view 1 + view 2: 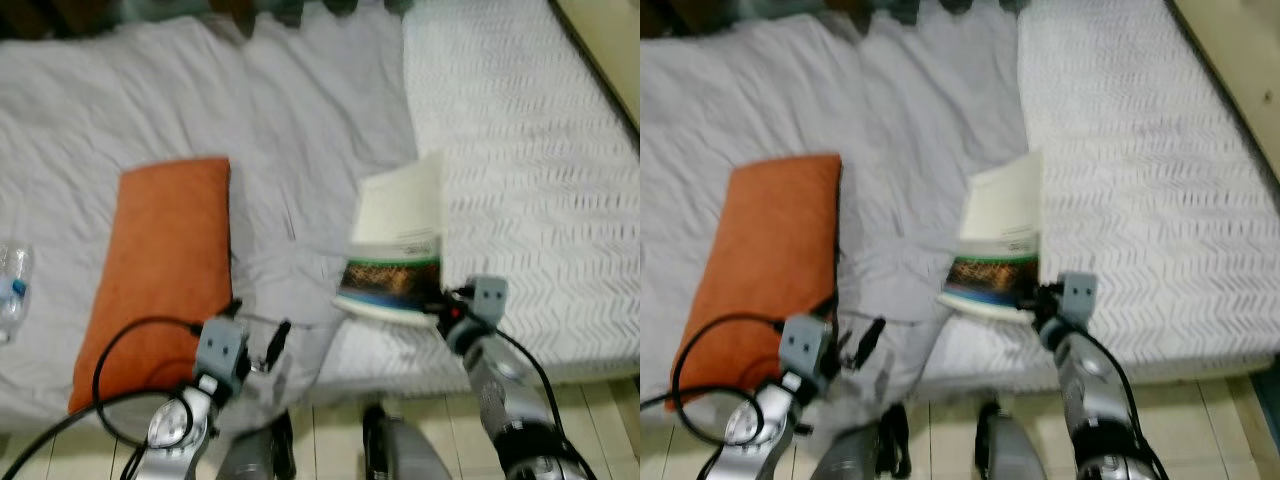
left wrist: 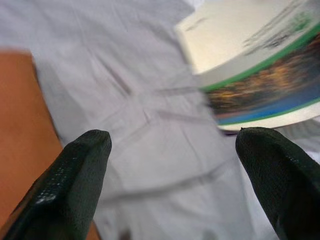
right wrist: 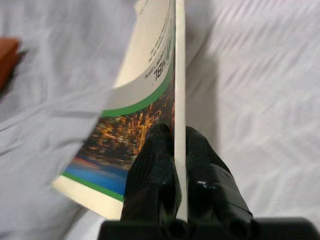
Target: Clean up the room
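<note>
right gripper [image 3: 175,150] pinches the thin cream booklet with the green-striped city photo [image 1: 395,245] by its edge above the grey bedsheet [image 1: 300,120]; floppy, could slip out; left gripper [image 2: 170,165] spread wide, holding nothing

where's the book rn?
The book is over the bed's near edge, right of the orange pillow, where the grey sheet meets the white cover. The right gripper pinches its edge.

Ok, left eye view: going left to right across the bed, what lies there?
Clear plastic water bottle → orange rectangular cushion → cream paperback book with a city-photo cover, pinched by the right tool.
</note>
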Motion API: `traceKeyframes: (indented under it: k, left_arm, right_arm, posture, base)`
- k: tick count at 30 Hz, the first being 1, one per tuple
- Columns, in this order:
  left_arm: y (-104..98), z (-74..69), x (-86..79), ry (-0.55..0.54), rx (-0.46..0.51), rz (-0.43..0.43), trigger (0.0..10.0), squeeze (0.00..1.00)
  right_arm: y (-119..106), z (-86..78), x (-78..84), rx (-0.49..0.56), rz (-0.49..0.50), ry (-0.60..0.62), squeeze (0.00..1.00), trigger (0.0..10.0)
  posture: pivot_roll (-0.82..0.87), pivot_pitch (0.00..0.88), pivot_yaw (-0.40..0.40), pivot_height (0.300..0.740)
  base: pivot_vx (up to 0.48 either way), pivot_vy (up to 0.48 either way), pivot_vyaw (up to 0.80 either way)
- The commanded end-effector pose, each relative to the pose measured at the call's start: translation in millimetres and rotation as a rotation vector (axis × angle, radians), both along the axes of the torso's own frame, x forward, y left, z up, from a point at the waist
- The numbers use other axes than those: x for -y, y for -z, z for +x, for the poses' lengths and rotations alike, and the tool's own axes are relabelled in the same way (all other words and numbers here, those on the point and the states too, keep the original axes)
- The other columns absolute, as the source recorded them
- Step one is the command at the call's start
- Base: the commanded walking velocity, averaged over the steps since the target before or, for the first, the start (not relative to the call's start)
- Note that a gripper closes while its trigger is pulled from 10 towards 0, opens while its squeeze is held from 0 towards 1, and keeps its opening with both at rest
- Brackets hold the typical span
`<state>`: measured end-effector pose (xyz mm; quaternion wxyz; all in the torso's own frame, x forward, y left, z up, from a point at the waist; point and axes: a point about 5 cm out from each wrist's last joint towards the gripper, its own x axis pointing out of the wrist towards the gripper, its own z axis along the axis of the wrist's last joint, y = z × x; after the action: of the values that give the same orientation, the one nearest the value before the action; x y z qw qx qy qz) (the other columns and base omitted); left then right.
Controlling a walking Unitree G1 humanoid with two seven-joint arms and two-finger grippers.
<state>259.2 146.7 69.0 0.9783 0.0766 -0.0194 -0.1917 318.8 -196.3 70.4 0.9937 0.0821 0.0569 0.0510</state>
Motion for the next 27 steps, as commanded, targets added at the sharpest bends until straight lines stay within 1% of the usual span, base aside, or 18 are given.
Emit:
traceKeyframes:
  k: [1,3,4,5,6,7,9,10,11,12,14,17,19,21,23,24,25,27]
  left_arm:
    - [12.3,-1.0,-0.9,-0.041,-0.071,0.010,10.0,0.00]
    - [9.4,5.8,3.2,-0.056,-0.057,-0.015,10.0,0.00]
    - [9.4,5.8,3.2,-0.056,-0.057,-0.015,10.0,0.00]
    - [2.9,6.6,2.4,-0.083,-0.011,-0.022,10.0,0.00]
    - [2.9,6.6,2.4,-0.083,-0.011,-0.022,10.0,0.00]
    - [-3.3,5.4,-1.6,-0.120,0.016,-0.047,10.0,0.00]
    - [-8.3,4.9,-5.4,-0.154,0.022,-0.104,10.0,0.00]
    - [-8.3,4.9,-5.4,-0.154,0.022,-0.104,10.0,0.00]
    - [-13.2,4.3,-7.2,-0.174,0.037,-0.147,10.0,0.00]
    - [-13.2,4.3,-7.2,-0.174,0.037,-0.147,10.0,0.00]
    - [-15.4,2.3,-8.8,-0.189,0.059,-0.146,10.0,0.00]
    - [-10.8,-1.8,-12.2,-0.214,0.054,-0.147,10.0,0.00]
    - [-7.3,-3.5,-12.2,-0.231,0.049,-0.131,10.0,0.00]
    - [-6.2,-0.6,-8.7,-0.225,0.031,-0.175,10.0,0.00]
    - [-6.4,4.9,-4.3,-0.214,0.024,-0.158,10.0,0.00]
    - [-6.4,4.9,-4.3,-0.214,0.024,-0.158,10.0,0.00]
    - [-6.9,9.1,-0.9,-0.189,0.021,-0.146,10.0,0.00]
    - [-6.9,10.1,-0.3,-0.184,0.020,-0.148,10.0,0.00]
  right_arm:
    - [-5.6,-11.4,5.8,0.064,-0.133,0.069,0.00,0.0]
    - [-6.7,-23.1,6.5,0.102,-0.228,0.090,0.00,0.0]
    - [-6.7,-23.1,6.5,0.102,-0.228,0.090,0.00,0.0]
    - [-5.3,-33.3,7.6,0.119,-0.298,0.098,0.00,0.0]
    - [-5.3,-33.3,7.6,0.119,-0.298,0.098,0.00,0.0]
    - [-6.4,-46.4,12.5,0.149,-0.377,0.119,0.00,0.0]
    - [-8.2,-61.1,17.7,0.180,-0.457,0.133,0.00,0.0]
    - [-8.2,-61.1,17.7,0.180,-0.457,0.133,0.00,0.0]
    - [-5.6,-74.9,24.8,0.180,-0.514,0.147,0.00,0.0]
    - [-5.6,-74.9,24.8,0.180,-0.514,0.147,0.00,0.0]
    - [-0.3,-86.7,29.1,0.148,-0.547,0.150,0.00,0.0]
    - [6.0,-91.5,28.4,0.107,-0.529,0.126,0.00,0.0]
    - [9.6,-90.6,26.5,0.079,-0.514,0.105,0.00,0.0]
    - [12.5,-86.0,23.6,0.056,-0.491,0.083,0.00,0.0]
    - [14.9,-79.3,19.4,0.040,-0.468,0.057,0.00,0.0]
    - [14.9,-79.3,19.4,0.040,-0.468,0.057,0.00,0.0]
    - [17.4,-73.6,17.1,0.022,-0.441,0.054,0.00,0.0]
    - [18.4,-72.3,16.5,0.014,-0.436,0.051,0.00,0.0]
  posture:
    - [-0.03,0.024,0.031,0.740]
    - [-0.05,0.000,0.029,0.740]
    - [-0.05,0.000,0.029,0.740]
    - [-0.06,0.000,0.023,0.740]
    - [-0.06,0.000,0.023,0.740]
    - [-0.06,0.000,0.014,0.740]
    - [-0.06,0.000,0.005,0.740]
    - [-0.06,0.000,0.005,0.740]
    - [-0.06,0.000,-0.003,0.740]
    - [-0.06,0.000,-0.003,0.740]
    - [-0.09,0.000,-0.023,0.740]
    - [-0.11,0.000,-0.037,0.740]
    - [-0.10,0.000,-0.048,0.740]
    - [-0.10,0.000,-0.050,0.740]
    - [-0.11,0.000,-0.033,0.740]
    - [-0.11,0.000,-0.033,0.740]
    - [-0.11,0.000,-0.024,0.740]
    - [-0.11,0.000,-0.022,0.740]
  base:
    - [0.000,0.000,0.00]
    - [0.000,0.000,0.00]
    - [0.000,0.000,0.00]
    - [0.000,0.000,0.00]
    - [0.000,0.000,0.00]
    - [0.000,0.000,0.00]
    - [0.000,0.000,0.00]
    - [0.000,0.000,0.00]
    - [0.000,0.000,0.00]
    - [0.000,0.000,0.00]
    - [0.000,0.000,0.00]
    - [0.000,0.000,0.00]
    - [0.000,0.000,0.00]
    - [0.000,-0.247,0.00]
    - [0.000,-0.480,0.00]
    - [0.000,-0.480,0.00]
    - [0.000,-0.480,0.00]
    - [0.000,-0.480,0.00]
